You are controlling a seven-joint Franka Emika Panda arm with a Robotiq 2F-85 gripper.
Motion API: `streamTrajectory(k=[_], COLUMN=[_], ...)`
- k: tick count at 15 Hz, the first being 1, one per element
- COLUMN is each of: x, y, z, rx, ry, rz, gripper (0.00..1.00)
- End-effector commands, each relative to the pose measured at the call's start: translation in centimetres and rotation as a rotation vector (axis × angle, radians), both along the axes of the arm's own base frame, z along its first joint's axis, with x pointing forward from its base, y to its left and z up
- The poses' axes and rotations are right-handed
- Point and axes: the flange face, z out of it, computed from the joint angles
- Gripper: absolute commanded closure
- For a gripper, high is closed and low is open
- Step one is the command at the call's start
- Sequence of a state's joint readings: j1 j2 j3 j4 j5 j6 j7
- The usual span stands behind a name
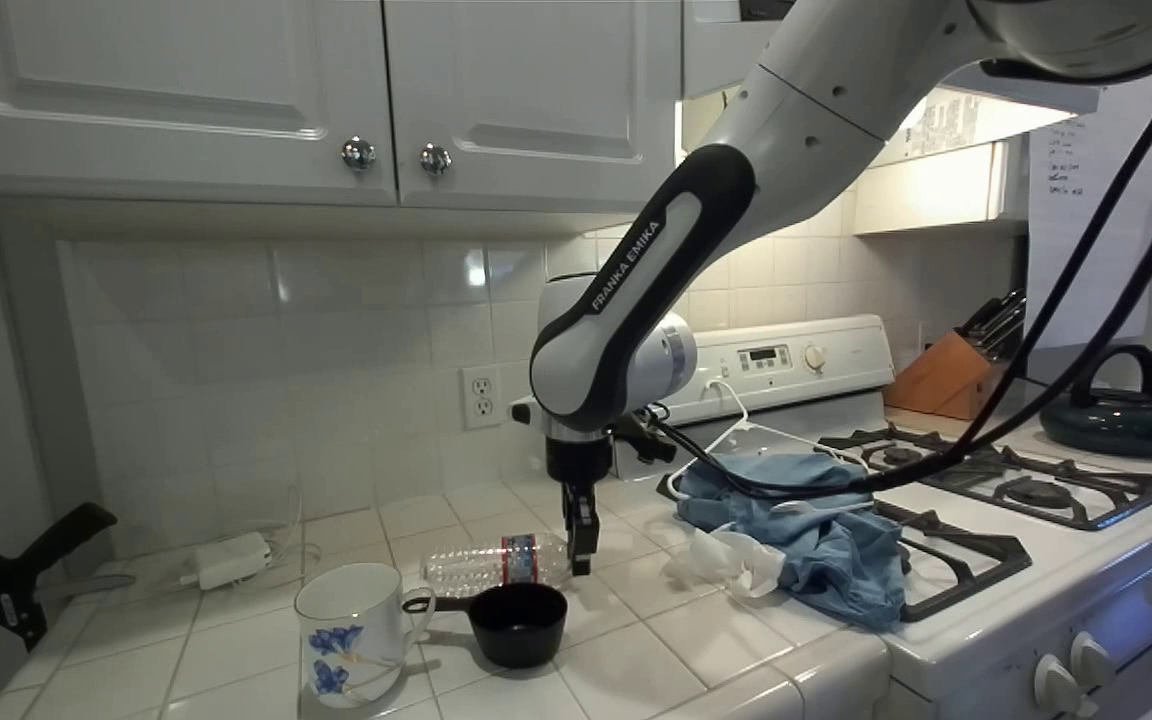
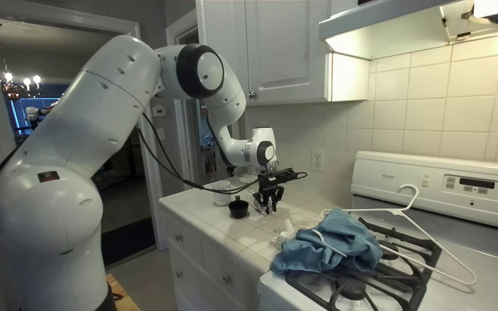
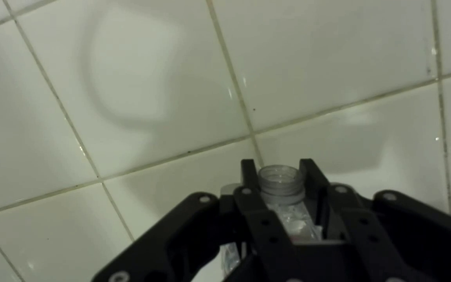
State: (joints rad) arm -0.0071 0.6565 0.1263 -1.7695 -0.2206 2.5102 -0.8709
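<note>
A clear plastic bottle (image 1: 456,568) with a red-and-blue label lies on its side on the tiled counter. My gripper (image 1: 581,568) points straight down at its neck end. In the wrist view, the uncapped bottle neck (image 3: 282,186) sits between the two fingers of the gripper (image 3: 278,164), which appear to touch it on both sides. Much of the bottle's body is hidden behind the gripper there. A small black handled cup (image 1: 519,628) stands just in front of the bottle. Beside it is a white mug (image 1: 348,640) with blue flowers.
Blue cloth (image 2: 331,242) and a white hanger (image 2: 437,248) lie on the stove (image 2: 314,298), with crumpled white paper (image 1: 736,562) near the counter's edge. A white charger (image 1: 231,560) sits at the back. Cabinets (image 1: 536,90) hang above; a kettle (image 1: 1116,415) stands beyond the stove.
</note>
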Motion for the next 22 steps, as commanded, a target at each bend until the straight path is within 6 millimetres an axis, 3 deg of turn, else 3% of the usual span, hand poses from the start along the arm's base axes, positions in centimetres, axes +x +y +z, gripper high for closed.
streamTrajectory(k=[1,14,22], x=[0.1,-0.4,-0.4], y=[0.2,-1.3,-1.9], z=[0.4,2.0,4.9], rx=[-0.020,-0.161,-0.260], ry=[0.006,0.018,0.005], rz=[-0.012,0.056,0.097], gripper=[0.90,0.92,0.92])
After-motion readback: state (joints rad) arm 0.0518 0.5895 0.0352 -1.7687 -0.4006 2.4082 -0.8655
